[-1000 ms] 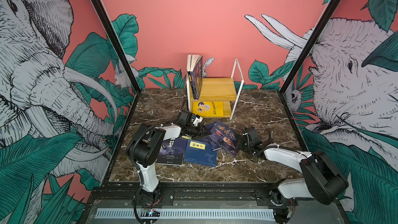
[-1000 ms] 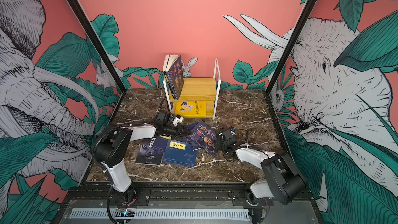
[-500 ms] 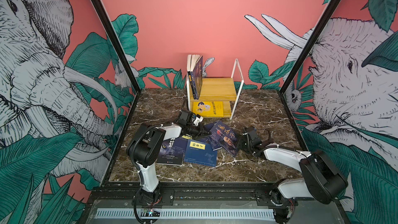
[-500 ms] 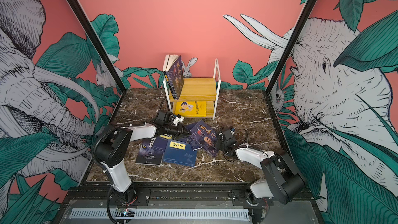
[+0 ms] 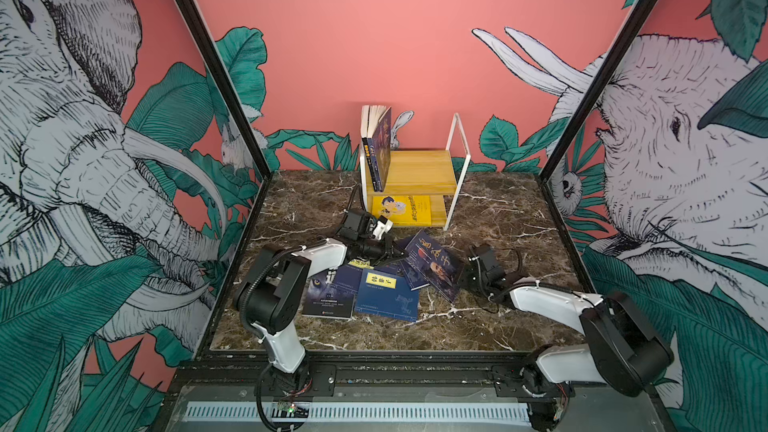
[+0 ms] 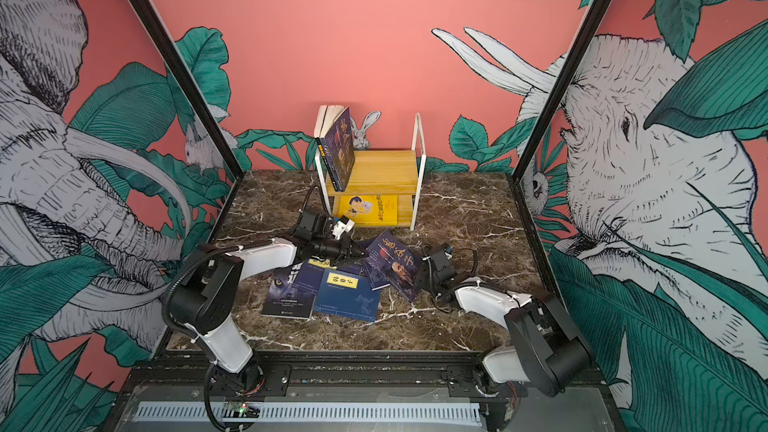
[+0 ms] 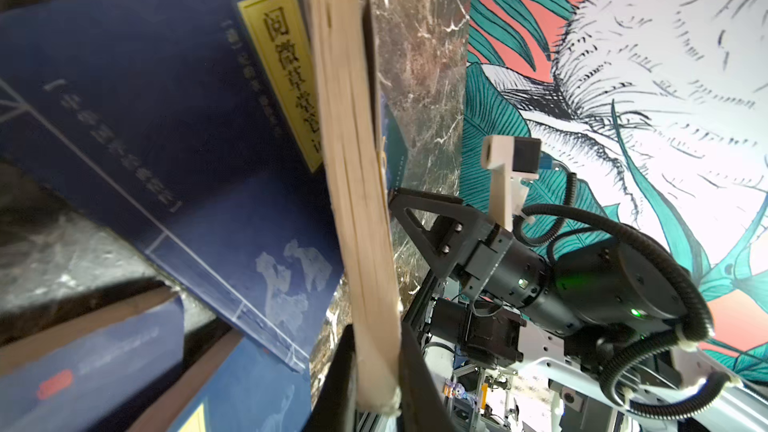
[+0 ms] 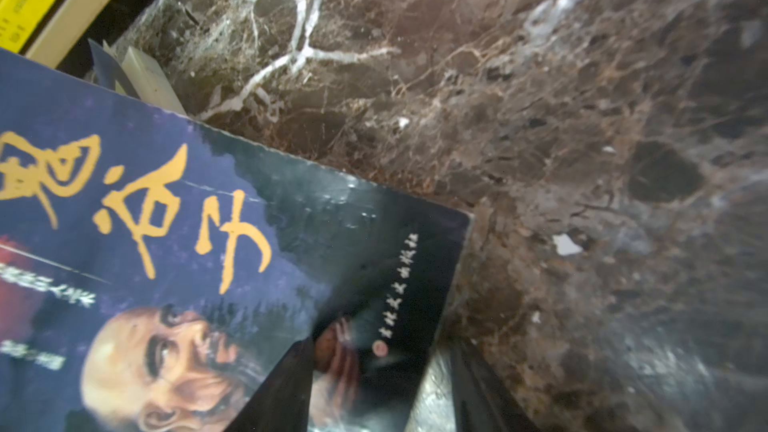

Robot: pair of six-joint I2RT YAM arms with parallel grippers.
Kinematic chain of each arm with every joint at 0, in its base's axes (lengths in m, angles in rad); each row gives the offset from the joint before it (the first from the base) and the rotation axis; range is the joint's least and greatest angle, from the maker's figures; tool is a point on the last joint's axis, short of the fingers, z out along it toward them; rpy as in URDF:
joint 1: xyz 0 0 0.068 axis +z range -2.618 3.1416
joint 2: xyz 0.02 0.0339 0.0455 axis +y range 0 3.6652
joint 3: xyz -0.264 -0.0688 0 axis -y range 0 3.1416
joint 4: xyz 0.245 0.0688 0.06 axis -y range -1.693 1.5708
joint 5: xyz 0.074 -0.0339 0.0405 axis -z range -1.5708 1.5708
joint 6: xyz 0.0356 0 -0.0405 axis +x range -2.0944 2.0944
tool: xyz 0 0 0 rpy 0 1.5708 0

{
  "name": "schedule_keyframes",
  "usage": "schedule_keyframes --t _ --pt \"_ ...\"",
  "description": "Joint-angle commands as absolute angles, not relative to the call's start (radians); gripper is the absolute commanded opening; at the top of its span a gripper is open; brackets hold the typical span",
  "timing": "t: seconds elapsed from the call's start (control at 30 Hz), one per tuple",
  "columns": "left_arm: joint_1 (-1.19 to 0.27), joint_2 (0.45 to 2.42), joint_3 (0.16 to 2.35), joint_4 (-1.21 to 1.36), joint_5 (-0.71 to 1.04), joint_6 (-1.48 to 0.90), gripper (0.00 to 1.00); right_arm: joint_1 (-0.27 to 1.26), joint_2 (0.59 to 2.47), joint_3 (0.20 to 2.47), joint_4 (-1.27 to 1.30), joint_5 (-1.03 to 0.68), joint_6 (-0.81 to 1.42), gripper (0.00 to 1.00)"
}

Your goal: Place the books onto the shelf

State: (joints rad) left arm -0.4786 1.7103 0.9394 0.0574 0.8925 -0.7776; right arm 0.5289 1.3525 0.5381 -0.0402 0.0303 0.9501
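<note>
Jaws of the left gripper [image 7: 376, 384] pinch a paperback [image 7: 357, 201] by its page edge, holding it on edge above the navy books [image 5: 386, 297]. Jaws of the right gripper [image 5: 462, 282] stand apart astride a corner of the portrait book [image 8: 166, 263]. Beyond both, bare worktop [image 5: 498, 222] runs to the shelf [image 5: 419, 168], its upper board mostly free.

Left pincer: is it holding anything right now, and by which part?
Yes. The left pincer is shut on a thin navy paperback book, clamping its cream page edge near one corner. The book is tipped up on edge.
</note>
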Motion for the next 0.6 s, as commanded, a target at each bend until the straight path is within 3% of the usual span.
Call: schedule_keyframes --t 0.0,0.3,0.57 --pt "-0.489 1.613 0.922 0.078 0.921 -0.741 0.00 0.528 1.284 0.550 -0.120 0.091 0.925 0.57" --pt "-0.488 1.438 0.891 0.064 0.939 -0.697 0.00 0.558 1.102 0.662 -0.370 0.206 0.781 0.65" --pt "-0.472 1.359 0.956 -0.075 0.953 -0.534 0.00 0.762 1.069 0.933 -0.588 0.493 0.585 0.67"
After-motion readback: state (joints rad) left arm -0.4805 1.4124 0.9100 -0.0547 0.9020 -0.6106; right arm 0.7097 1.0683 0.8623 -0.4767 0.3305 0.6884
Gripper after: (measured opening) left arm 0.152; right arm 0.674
